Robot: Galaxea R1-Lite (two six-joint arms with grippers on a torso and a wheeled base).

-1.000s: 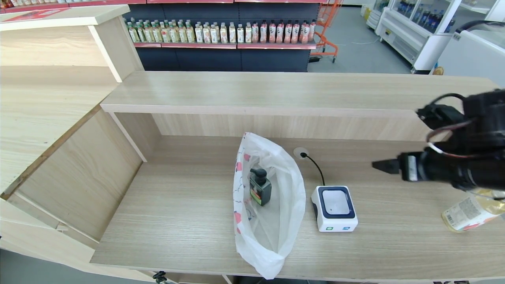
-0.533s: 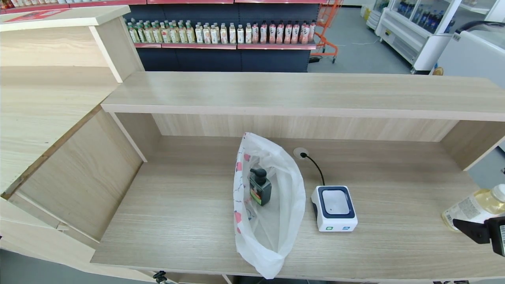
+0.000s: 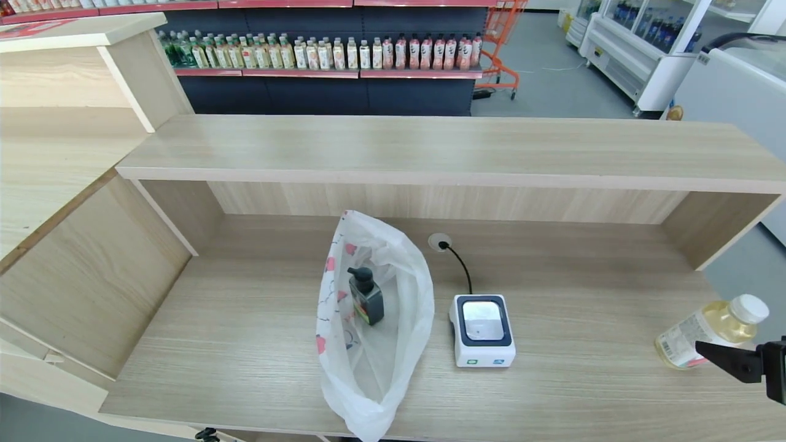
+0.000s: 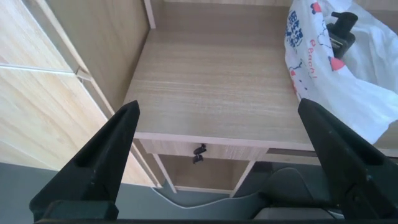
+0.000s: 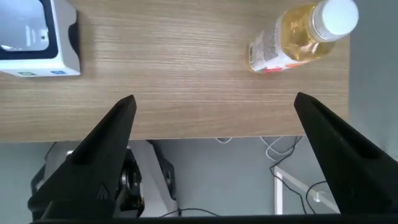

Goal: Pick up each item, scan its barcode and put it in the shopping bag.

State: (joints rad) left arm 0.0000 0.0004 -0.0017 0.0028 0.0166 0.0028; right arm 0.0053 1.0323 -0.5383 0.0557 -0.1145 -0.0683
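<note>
head view: the worktop (image 3: 245, 344) is boxed in by a raised shelf (image 3: 430, 147) at the back and wooden side panels at both ends, with its front edge open. there's bare wood left of the shopping bag (image 3: 393, 344) and a wide free stretch between the scanner (image 3: 483, 330) and the yellow bottle (image 3: 706, 331). the bag lies open mid-worktop, its long axis running front to back, with a dark pump bottle (image 3: 366, 298) inside. the yellow bottle stands upright near the right end, white cap on top. a dark finger (image 3: 731, 362) pokes in just in front of it.

left wrist view: left gripper (image 4: 217, 106) hangs over the worktop's front-left edge, jaws spread wide with nothing between them, and the bag is off to one side.

right wrist view: right gripper (image 5: 214, 99) sits over the front edge, jaws released and wide apart, gripping nothing. the yellow bottle stands beyond one fingertip, not touching it, and the scanner beyond the other.
</note>
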